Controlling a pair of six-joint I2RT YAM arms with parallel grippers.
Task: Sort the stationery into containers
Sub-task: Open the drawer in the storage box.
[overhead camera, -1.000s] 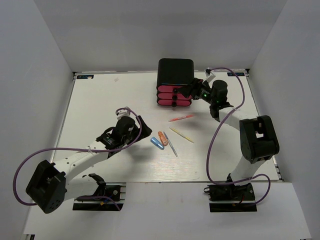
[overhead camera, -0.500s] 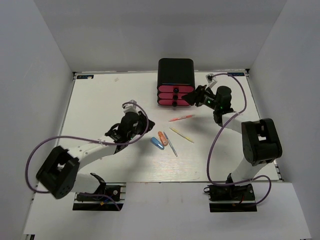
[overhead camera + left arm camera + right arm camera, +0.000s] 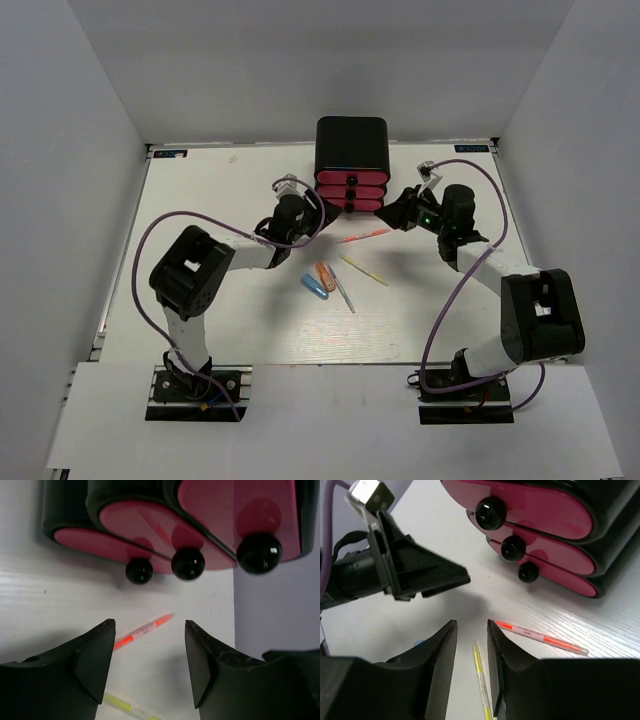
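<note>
The black cabinet (image 3: 352,148) stands at the back middle with three pink drawers (image 3: 350,192), all pushed in; their black knobs (image 3: 188,564) (image 3: 512,548) face the arms. My left gripper (image 3: 308,214) is open and empty, just left of the drawers, its jaws (image 3: 148,642) above the table. My right gripper (image 3: 400,212) is narrowly open and empty (image 3: 471,630), just right of the drawers. The pink-orange pen (image 3: 363,236) (image 3: 142,631) (image 3: 540,637) lies between the two grippers. The yellow pen (image 3: 363,270) (image 3: 479,667), orange capsule (image 3: 325,275), blue capsule (image 3: 314,286) and grey pen (image 3: 343,293) lie nearer.
The left gripper (image 3: 420,575) shows in the right wrist view, pointing toward the right one at close range. White walls close in the table (image 3: 200,250) on three sides. Purple cables loop from both arms.
My left arm has swung far forward and right, up to the cabinet's left front. My right gripper has drawn back from the drawer knobs, down and to the right.
</note>
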